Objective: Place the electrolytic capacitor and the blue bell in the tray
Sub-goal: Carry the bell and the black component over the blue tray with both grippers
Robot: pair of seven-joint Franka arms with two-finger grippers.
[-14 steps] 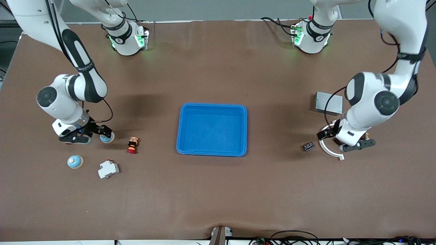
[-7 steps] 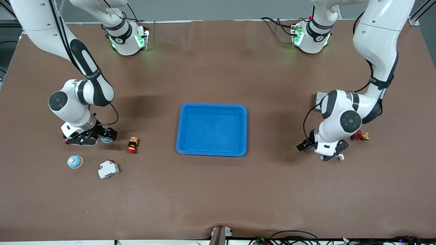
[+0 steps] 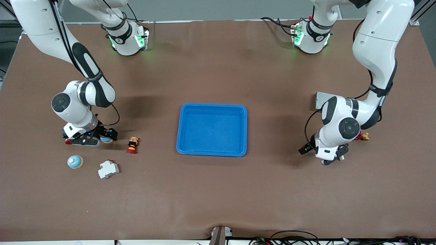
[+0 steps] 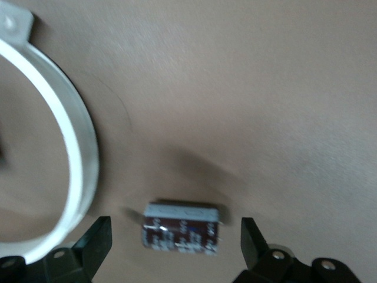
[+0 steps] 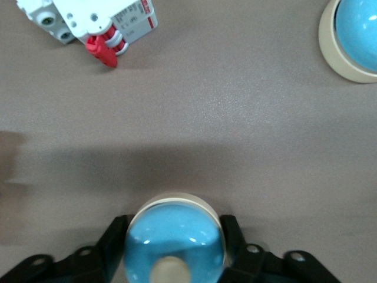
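- The right gripper point(image 3: 103, 137) is low at the table toward the right arm's end. Its fingers point(image 5: 116, 234) are still wide apart and closing on both sides of a blue dome-shaped bell with a cream base and knob point(image 5: 174, 240), which sits on the brown table cover point(image 3: 218, 190).
- A second blue bell point(image 3: 75, 161) stands free, nearer to the front camera than the one between the fingers.
- A white plastic circuit breaker with a red lever point(image 3: 108, 169) lies beside that second bell, toward the tray.
- A small red and yellow push-button part point(image 3: 132, 145) lies just beside the right gripper, between it and the tray.
- The bright blue shallow rectangular plastic tray point(image 3: 212, 152) is at the middle of the table, well apart from both grippers, with nothing in it.
- The left gripper point(image 4: 175, 230) is low toward the left arm's end. Its fingers point(image 4: 97, 236) are spread wide on either side of a dark cylindrical electrolytic capacitor with a grey band point(image 4: 181, 227), with a gap on each side. The capacitor lies on its side on the table cover.
- A white plastic ring point(image 4: 76, 153) lies near the capacitor, not touching it.
- A grey metal box point(image 3: 319, 98) is partly hidden by the left arm.
- A small red and gold part point(image 3: 363, 136) lies beside that arm.
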